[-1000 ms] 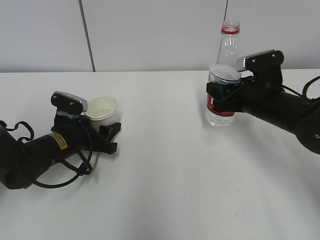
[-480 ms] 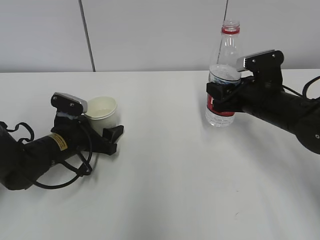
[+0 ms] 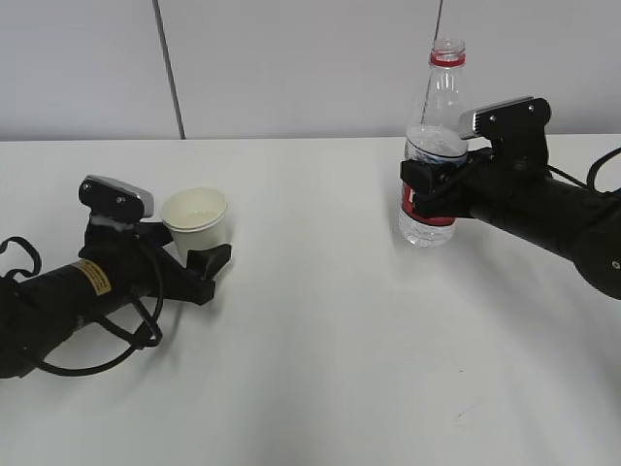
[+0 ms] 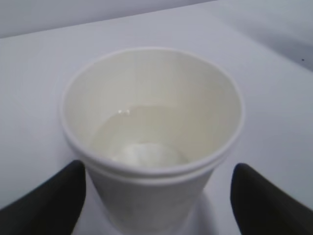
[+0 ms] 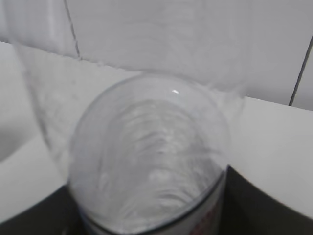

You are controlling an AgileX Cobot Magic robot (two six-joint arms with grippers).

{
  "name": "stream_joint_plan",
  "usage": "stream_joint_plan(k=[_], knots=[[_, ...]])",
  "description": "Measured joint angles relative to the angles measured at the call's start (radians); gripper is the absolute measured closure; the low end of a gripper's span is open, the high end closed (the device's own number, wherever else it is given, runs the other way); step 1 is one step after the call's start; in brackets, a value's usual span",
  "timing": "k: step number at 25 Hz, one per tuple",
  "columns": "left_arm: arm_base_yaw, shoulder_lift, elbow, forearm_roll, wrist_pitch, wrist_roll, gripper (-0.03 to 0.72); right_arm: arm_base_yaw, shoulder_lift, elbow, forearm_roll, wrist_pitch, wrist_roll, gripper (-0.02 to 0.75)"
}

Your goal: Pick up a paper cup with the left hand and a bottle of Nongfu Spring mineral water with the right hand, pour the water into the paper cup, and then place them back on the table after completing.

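Observation:
The white paper cup point(image 3: 197, 219) stands upright on the white table point(image 3: 320, 340), with clear water point(image 4: 142, 139) in its bottom. My left gripper point(image 3: 194, 256) is open; its black fingertips point(image 4: 49, 200) stand on either side of the cup's point(image 4: 151, 127) lower part with a gap on each side. My right gripper point(image 3: 428, 187) is shut on the red-labelled, uncapped water bottle point(image 3: 434, 146), which is held upright with its base above the table. In the right wrist view the bottle point(image 5: 146, 171) fills the frame between the dark fingers point(image 5: 264, 205).
A pale wall point(image 3: 291, 68) with a vertical seam runs behind the table's far edge. Loose black cables point(image 3: 97, 354) lie by the left arm.
The left arm has drawn back to the left, away from the cup, which stays standing on the table. The right arm and bottle have not moved.

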Motion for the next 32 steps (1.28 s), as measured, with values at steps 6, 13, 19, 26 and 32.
stream_joint_plan(k=[6,13,19,26,32], knots=[[0.0,-0.073,0.109,-0.033,-0.031,0.0,0.134,0.0,0.003,0.0,0.0,0.002,0.017,0.363],[0.0,-0.184,0.241,-0.074,-0.063,0.0,0.134,0.0,0.038,0.0,0.0,0.002,0.027,0.363],[0.001,-0.232,0.267,-0.08,-0.064,0.0,0.134,0.0,0.117,0.0,0.002,-0.069,0.029,0.363],[0.001,-0.234,0.267,-0.08,-0.064,0.0,0.134,0.0,0.149,0.0,0.004,-0.147,0.031,0.363],[0.001,-0.234,0.267,-0.08,-0.064,0.0,0.134,0.0,0.151,0.0,0.005,-0.148,0.031,0.363]])
